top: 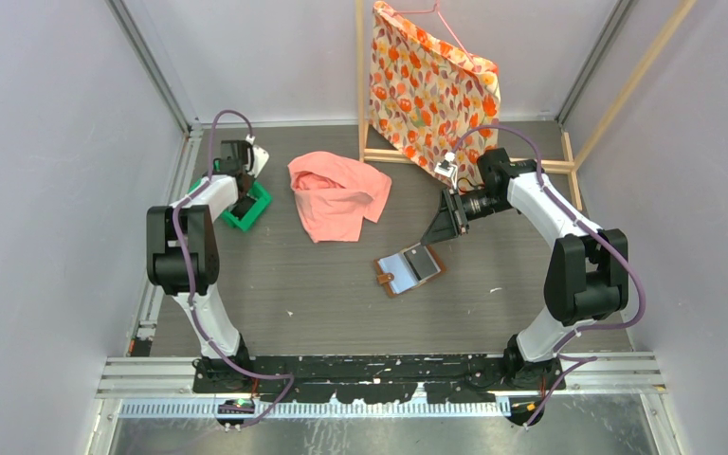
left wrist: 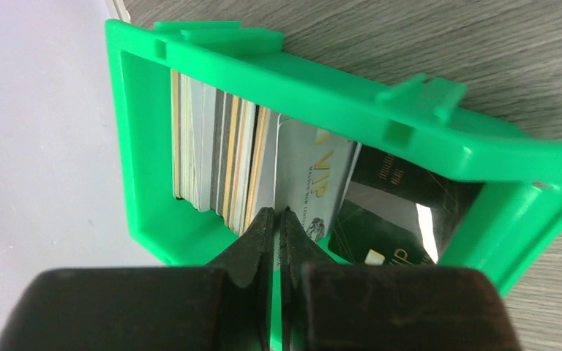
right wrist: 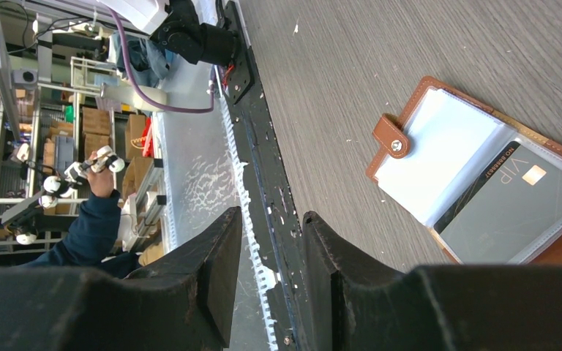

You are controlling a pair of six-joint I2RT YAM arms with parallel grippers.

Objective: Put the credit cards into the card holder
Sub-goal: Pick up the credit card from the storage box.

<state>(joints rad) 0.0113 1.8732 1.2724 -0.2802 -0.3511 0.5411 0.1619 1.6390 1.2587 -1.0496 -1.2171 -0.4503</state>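
Credit cards (left wrist: pixel 219 153): most stand on edge in the green tray (left wrist: pixel 336 95), packed face to face, so only thin edges show and I can't count them. A grey VIP card (left wrist: pixel 311 183) leans off the stack to the right. A dark card (left wrist: pixel 402 212) lies flatter beyond it, partly lost in glare.

The left gripper (left wrist: pixel 274 219) sits right at the near edge of the stack, beside the grey card. Its tips are pinched almost together with a sliver of a gap. Can't tell if a card is in there. From above, the arm covers most of the tray.

The card holder (top: pixel 408 270) lies open mid-table. Its long axis runs diagonally, and the snap tab (right wrist: pixel 394 137) is at its left end. One more dark VIP card (right wrist: pixel 508 197) is tucked in a pocket, with the far corner cut off by the wrist view's edge.

The right gripper (right wrist: pixel 267 256) hovers just beyond the holder without touching it. Its fingers are spread, with nothing between them.
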